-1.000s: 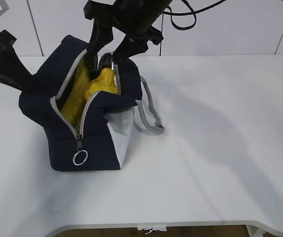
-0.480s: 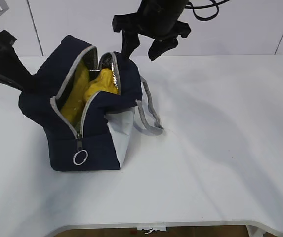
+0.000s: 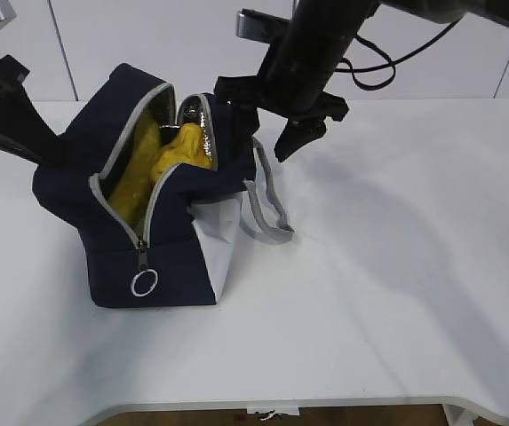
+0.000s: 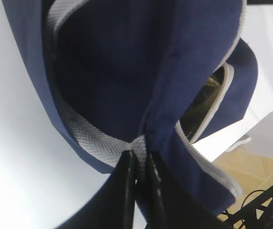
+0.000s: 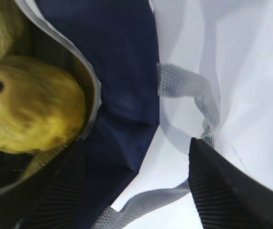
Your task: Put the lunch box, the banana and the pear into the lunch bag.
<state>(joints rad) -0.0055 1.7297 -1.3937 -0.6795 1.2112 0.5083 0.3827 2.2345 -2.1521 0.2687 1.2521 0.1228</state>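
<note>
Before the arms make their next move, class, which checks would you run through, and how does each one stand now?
1. Pear inside lunch bag: ok.
2. Banana inside the bag: ok.
3. Lunch box inside the bag: cannot tell, hidden.
4. Right gripper open, empty and out of the bag: ok.
5. Left gripper pinching the bag's grey edging: ok.
6. Zipper closed: not ok, it gapes open.

Bright even overhead light, soft grey shadows on white table point(image 3: 396, 293) right of bag point(image 3: 183, 257), exterior view sharp, left wrist view blown out white at left, right wrist view soft, pear point(image 5: 29, 109) slightly blurred, end effector fingers point(image 5: 231, 191) out of focus
</note>
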